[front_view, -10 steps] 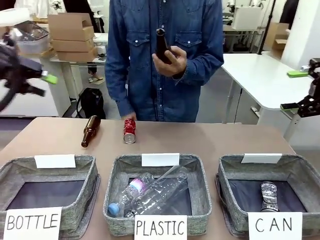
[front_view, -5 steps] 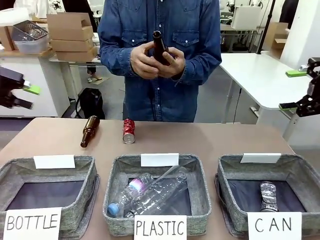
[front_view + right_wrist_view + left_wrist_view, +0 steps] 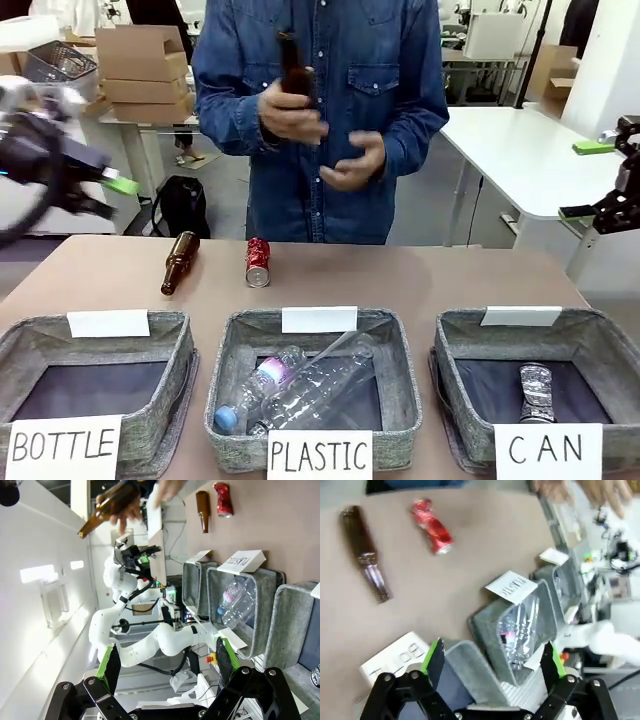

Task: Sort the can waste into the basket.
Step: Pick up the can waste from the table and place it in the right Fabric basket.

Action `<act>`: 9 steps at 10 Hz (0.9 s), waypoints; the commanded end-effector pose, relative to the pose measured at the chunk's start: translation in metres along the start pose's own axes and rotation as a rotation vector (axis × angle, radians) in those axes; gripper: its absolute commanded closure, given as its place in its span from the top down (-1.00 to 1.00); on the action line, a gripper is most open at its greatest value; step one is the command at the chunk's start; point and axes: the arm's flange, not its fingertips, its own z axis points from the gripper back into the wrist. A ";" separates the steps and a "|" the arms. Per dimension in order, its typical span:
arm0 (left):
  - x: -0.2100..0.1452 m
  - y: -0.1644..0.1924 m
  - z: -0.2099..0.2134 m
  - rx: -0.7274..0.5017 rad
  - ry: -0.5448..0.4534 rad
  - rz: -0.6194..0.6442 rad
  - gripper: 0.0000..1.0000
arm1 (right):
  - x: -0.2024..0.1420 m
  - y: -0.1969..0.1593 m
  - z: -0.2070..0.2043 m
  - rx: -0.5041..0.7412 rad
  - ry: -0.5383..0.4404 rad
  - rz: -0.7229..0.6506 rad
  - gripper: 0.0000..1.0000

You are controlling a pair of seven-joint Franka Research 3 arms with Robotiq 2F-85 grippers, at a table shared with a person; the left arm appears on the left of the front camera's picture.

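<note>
One can outstanding: small dented red metal can point(image 3: 259, 262) lying on brown bench point(image 3: 450, 280), near brown glass bottle point(image 3: 180, 262); silvery-grey can point(image 3: 538, 392) lying in grey fabric CAN basket point(image 3: 600, 345). Left jaws, right jaws gaping wide, holding nothing. Advising: left jaws straddling red can's width, avoiding bottle.

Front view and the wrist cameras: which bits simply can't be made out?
- Silvery can, front view: lower end hidden behind the CAN sign; print too small to read.
- Red can, front view: white marks too small to read.
- Left pincer, front view: smeared by motion blur.
- Person's hand, left wrist view: blurred, cut off by the top edge.
</note>
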 end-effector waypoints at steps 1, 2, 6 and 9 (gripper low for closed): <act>-0.037 0.046 0.110 -0.012 -0.141 0.112 1.00 | 0.000 0.001 0.004 -0.005 0.013 0.019 1.00; -0.073 0.060 0.162 -0.023 -0.229 0.156 1.00 | 0.000 0.001 0.004 -0.005 0.013 0.019 1.00; -0.166 0.096 0.247 -0.135 -0.439 0.262 1.00 | 0.000 0.001 0.004 -0.005 0.013 0.019 1.00; -0.150 0.100 0.242 -0.148 -0.387 0.226 1.00 | 0.000 0.001 0.004 -0.005 0.013 0.019 1.00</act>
